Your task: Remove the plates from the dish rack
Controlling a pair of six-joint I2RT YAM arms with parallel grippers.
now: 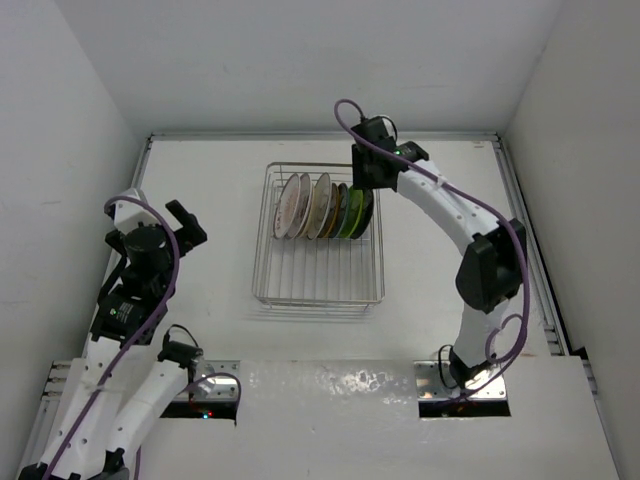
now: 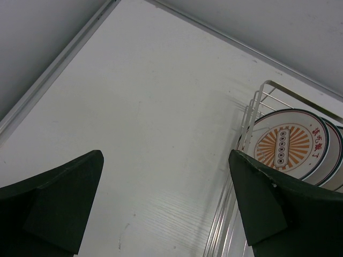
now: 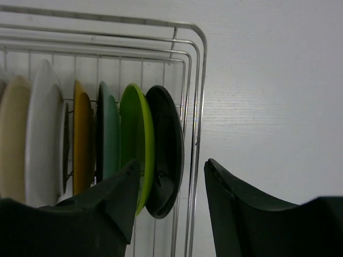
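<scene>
Left wrist alone: sunburst plate (image 2: pixel 283 145) face-on

Both arms are white-shelled links with black joint housings: the left arm (image 1: pixel 125 330) at 8 o'clock in the overhead view, the right arm (image 1: pixel 447 205) at 3 o'clock. A purple cable (image 1: pixel 338 112) loops along each. A green light (image 1: pixel 398 151) glows near the right wrist. The left claw (image 2: pixel 165 155) and right claw (image 3: pixel 172 162) have dark, matte, wedge-shaped fingers (image 2: pixel 59 203) with scuffed edges.
</scene>
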